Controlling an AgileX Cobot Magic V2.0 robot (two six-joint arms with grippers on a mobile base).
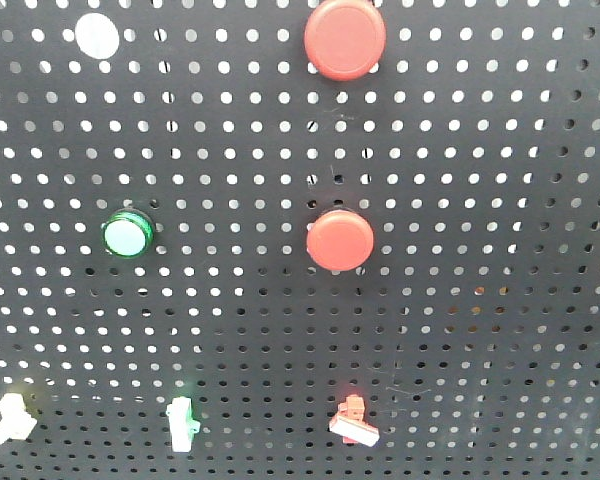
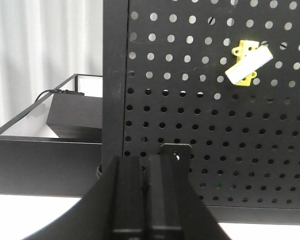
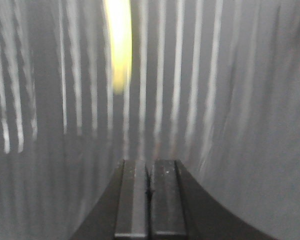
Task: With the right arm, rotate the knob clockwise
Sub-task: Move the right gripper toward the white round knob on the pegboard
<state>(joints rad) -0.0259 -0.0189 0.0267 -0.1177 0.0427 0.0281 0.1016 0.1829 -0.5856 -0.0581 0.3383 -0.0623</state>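
A black pegboard (image 1: pixel 480 300) fills the front view. Along its bottom sit three small lever knobs: white (image 1: pixel 12 418), green (image 1: pixel 181 424) and red (image 1: pixel 354 424), the red one tilted. A yellow knob with a white lever (image 2: pixel 248 62), tilted, shows on the board in the left wrist view. Neither gripper shows in the front view. My left gripper (image 2: pixel 146 160) is shut and empty, low in front of the board's left edge. My right gripper (image 3: pixel 150 162) is shut and empty. Its view is smeared by motion, with a yellow streak (image 3: pixel 119 45) at the top.
Two red push buttons (image 1: pixel 344 38) (image 1: pixel 339 240), a green lit button (image 1: pixel 126 235) and a white disc (image 1: pixel 97 36) sit higher on the board. Left of the board stands a black open tray (image 2: pixel 40 160) holding a black box with a cable (image 2: pixel 72 115).
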